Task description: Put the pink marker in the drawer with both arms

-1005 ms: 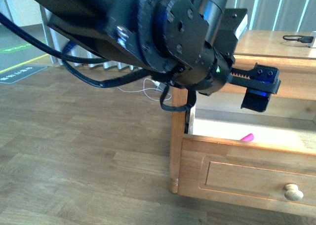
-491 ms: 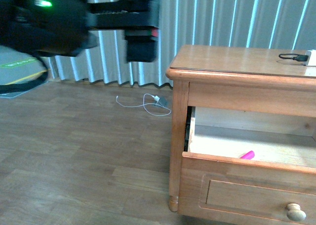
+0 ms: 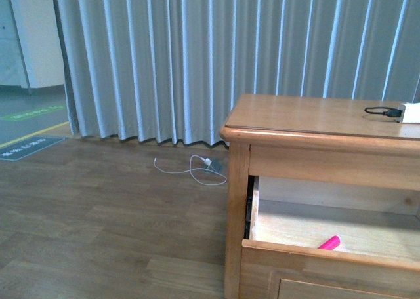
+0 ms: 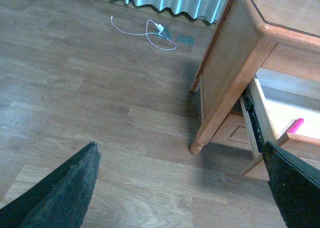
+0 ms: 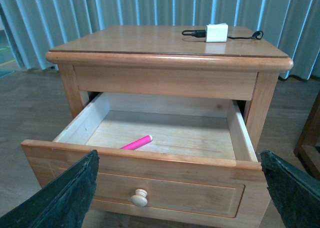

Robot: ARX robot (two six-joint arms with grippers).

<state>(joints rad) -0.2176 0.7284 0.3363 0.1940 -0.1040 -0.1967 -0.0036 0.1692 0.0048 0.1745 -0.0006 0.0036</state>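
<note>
Left gripper (image 4: 180,188) and right gripper (image 5: 179,188) both hang spread wide and empty, I'd guess because the pink marker (image 5: 136,142) already lies in the open drawer (image 5: 200,162) by its front edge.

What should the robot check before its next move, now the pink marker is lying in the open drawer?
1. Pink marker lies flat on the floor of the drawer: ok.
2. Nothing pokes over the drawer's front edge: ok.
3. Left gripper open and empty: ok.
4. Right gripper open and empty: ok.
5. Knob uncovered, nothing in front of it: ok.
6. Drawer shut: not ok, it is pulled out.
</note>
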